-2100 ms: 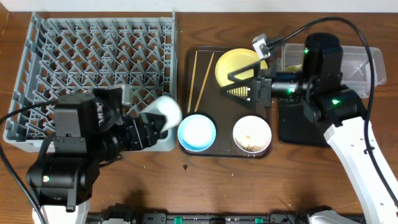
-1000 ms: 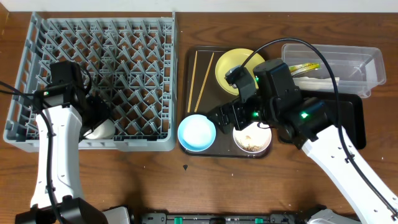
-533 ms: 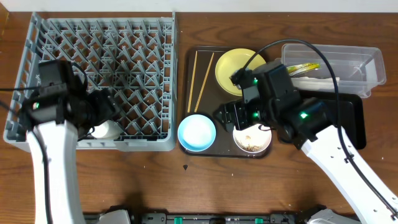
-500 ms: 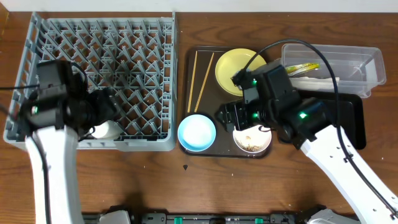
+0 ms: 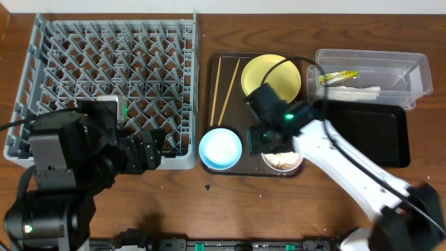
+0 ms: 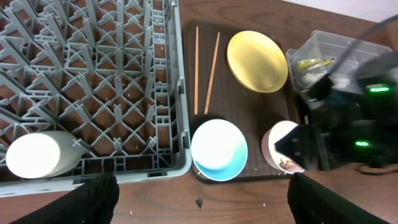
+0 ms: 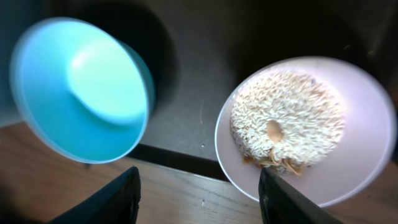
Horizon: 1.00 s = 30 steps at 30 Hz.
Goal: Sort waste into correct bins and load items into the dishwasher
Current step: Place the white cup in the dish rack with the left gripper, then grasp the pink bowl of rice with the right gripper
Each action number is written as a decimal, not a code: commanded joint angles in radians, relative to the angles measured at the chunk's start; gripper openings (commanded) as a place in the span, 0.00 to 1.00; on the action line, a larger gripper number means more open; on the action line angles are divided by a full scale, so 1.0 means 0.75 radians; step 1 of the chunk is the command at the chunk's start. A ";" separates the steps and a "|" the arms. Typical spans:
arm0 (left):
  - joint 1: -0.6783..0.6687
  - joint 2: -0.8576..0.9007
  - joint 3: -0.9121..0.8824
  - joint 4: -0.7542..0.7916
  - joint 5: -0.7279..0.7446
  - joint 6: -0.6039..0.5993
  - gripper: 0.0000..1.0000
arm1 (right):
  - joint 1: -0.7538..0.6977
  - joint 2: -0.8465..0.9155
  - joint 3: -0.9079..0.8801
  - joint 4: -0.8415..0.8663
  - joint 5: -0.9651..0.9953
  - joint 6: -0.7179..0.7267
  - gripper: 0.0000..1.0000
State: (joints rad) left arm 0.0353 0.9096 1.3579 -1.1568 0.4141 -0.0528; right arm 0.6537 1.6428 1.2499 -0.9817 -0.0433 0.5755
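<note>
The grey dish rack (image 5: 111, 56) fills the left. A small white cup (image 6: 40, 154) lies near the middle of its front edge; my left arm hides it from overhead. My left gripper (image 6: 205, 205) is open and empty, high above the rack's front edge (image 5: 143, 150). On the dark brown serving tray (image 5: 230, 104) lie two chopsticks (image 5: 221, 87), a yellow plate (image 5: 270, 73), a light blue bowl (image 5: 220, 148) and a white bowl (image 7: 305, 130) holding rice. My right gripper (image 7: 199, 199) is open and empty, just above the gap between the two bowls (image 5: 263, 137).
The clear tub (image 5: 373, 70) at the back right holds the green-and-orange wrapper (image 5: 338, 76) and white paper (image 5: 355, 91). The black tray (image 5: 366, 136) lies in front of it. A small dark speck (image 5: 208, 187) lies on the wooden table near the front.
My left gripper let go of the white cup in the rack and drew back, open. My right gripper moved down to the white bowl.
</note>
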 commanded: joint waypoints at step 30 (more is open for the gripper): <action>-0.006 0.084 0.006 -0.043 0.016 0.026 0.88 | -0.510 -0.089 0.009 0.116 -0.699 -0.376 0.01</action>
State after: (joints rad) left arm 0.0353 0.9710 1.3579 -1.1892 0.4164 -0.0475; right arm 0.4099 1.6592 1.2484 -0.8913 -0.2741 0.4561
